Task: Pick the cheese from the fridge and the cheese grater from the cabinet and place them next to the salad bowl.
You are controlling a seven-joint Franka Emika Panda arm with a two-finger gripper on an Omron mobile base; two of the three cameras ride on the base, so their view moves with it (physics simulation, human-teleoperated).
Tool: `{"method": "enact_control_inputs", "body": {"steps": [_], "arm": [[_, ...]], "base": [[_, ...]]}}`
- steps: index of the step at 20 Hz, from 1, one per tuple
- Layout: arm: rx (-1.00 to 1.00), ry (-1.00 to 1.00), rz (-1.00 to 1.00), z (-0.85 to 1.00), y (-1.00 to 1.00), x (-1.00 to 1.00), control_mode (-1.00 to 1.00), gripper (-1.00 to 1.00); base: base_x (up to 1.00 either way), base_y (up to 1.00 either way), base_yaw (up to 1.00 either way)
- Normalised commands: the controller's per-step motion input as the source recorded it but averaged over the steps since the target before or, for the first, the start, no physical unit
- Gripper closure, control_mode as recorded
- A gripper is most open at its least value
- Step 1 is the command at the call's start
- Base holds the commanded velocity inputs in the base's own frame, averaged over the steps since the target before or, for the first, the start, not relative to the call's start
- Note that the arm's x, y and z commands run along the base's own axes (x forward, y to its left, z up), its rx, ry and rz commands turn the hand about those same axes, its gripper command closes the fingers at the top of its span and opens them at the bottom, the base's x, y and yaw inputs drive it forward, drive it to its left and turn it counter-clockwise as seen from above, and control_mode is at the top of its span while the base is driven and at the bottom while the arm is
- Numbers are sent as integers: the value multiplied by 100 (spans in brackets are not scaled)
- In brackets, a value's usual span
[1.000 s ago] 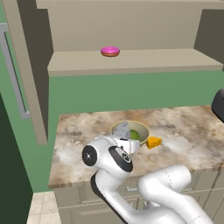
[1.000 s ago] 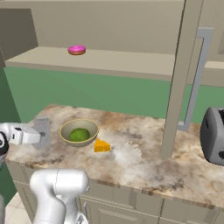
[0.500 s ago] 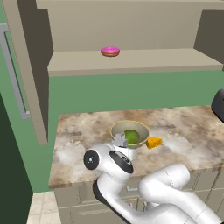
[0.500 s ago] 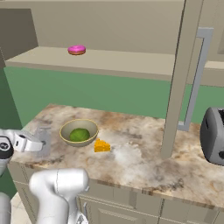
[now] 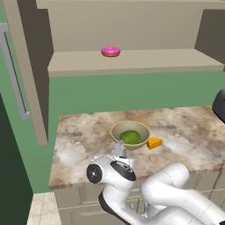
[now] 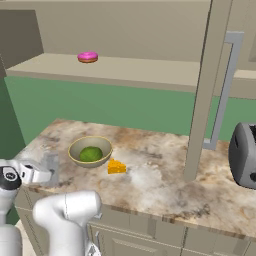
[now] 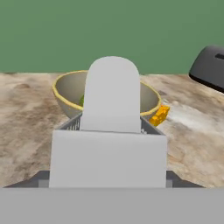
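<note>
A: Left base view first. Where's everything?

B: The salad bowl (image 5: 130, 135) sits mid-counter, the cheese (image 5: 154, 143) touching its rim at about four o'clock. The cheese grater (image 5: 119, 149) is at the bowl's seven o'clock, just beside it, at the front of the arm's wrist.

A: Right base view?

B: The grater (image 6: 50, 169) lies at the counter's (image 6: 165, 180) front-left edge, at eight o'clock from the bowl (image 6: 90, 151). The cheese (image 6: 116, 166) is at the bowl's four o'clock.

A: And the hand view?

B: The grater (image 7: 109, 144) stands square in front, long axis upright, loop handle at twelve. The gripper (image 7: 108, 177) looks closed across its wide body, jaws spread far apart, though the tips are mostly hidden.

A: So what does the next move turn on?

B: The bowl (image 7: 65, 94) lies straight ahead at twelve, right behind the grater. I'd judge it only needs lowering and releasing.
</note>
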Motion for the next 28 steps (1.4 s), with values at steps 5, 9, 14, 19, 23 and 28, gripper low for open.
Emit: {"method": "enact_control_inputs", "body": {"steps": [5,9,14,19,23,28], "arm": [[-6,-12,2,-26,13,10,-100,100],[-1,-7,-5,-27,27,19,-100,100],[0,-2,-11,-24,26,38,-100,100],[0,0,-15,-13,42,39,-100,100],[0,0,-9,-18,21,22,-100,100],[0,-6,0,-32,1,1,-100,100]], "base": [[0,0,0],[0,0,0],[0,0,0],[0,0,0],[0,0,0],[0,0,0]]}}
